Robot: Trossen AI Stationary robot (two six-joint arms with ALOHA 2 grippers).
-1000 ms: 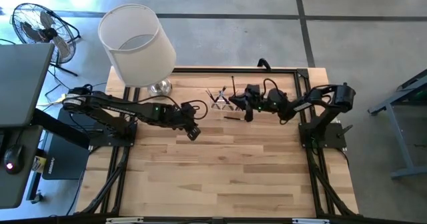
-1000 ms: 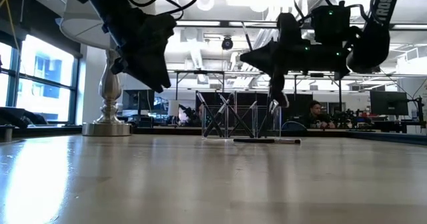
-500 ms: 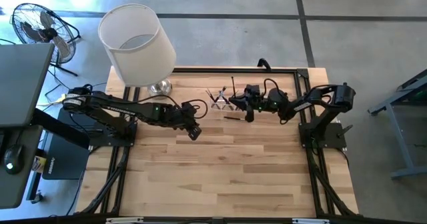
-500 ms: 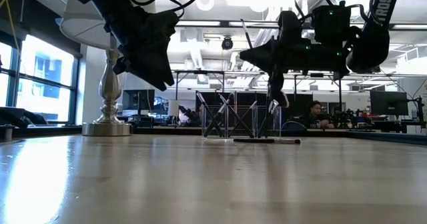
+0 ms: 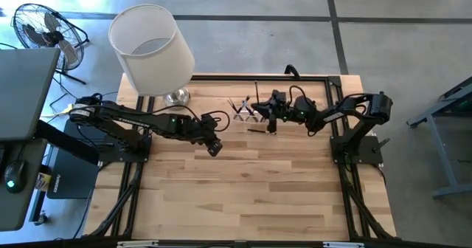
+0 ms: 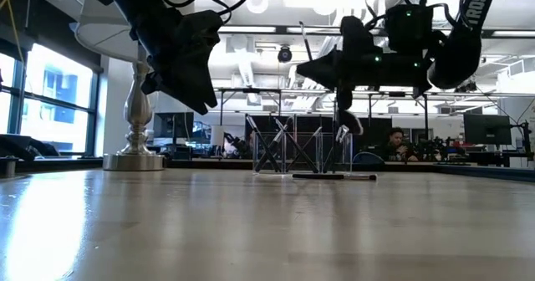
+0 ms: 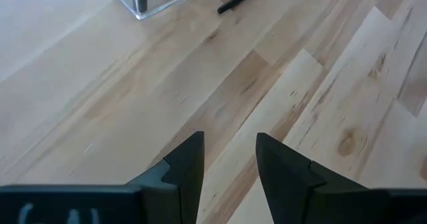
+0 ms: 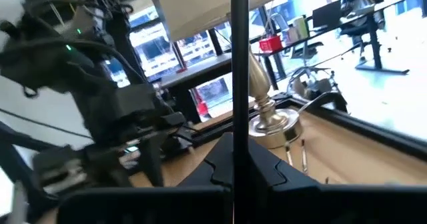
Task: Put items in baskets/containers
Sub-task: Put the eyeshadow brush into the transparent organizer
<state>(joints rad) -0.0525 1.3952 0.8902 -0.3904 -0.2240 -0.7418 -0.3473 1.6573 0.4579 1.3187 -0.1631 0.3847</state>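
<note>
On the left, the left tool (image 5: 214,147) hangs above bare boards of the table (image 5: 243,196), well short of the work; its fingers (image 7: 187,167) stand spread with nothing between them, so that arm looks to be waiting.

Moving right to the far middle of the table, the clear holder (image 5: 243,112) sits to the right of the lamp's base (image 5: 175,97). Several brushes (image 6: 272,143) already lean crossed inside it, which I read as most of the job done (the exact count cannot be made out).

Just on the near side of the holder, one loose brush (image 5: 257,128) lies flat on the wood, apart from the holder and not yet collected. It also shows in the left wrist view, near the holder's corner.

Right of that, the right tool (image 5: 271,122) hovers beside the holder, pressed together on a held brush (image 8: 239,57), whose thin dark handle rises straight between the fingers in its own wrist view. In the low view the brush (image 6: 344,133) hangs bristle-end down over the holder's right part, clear of the rim.

By my judgement, what is left is to lower and release this brush into the holder, then pick up the last one from the table. No other stray brushes show.
</note>
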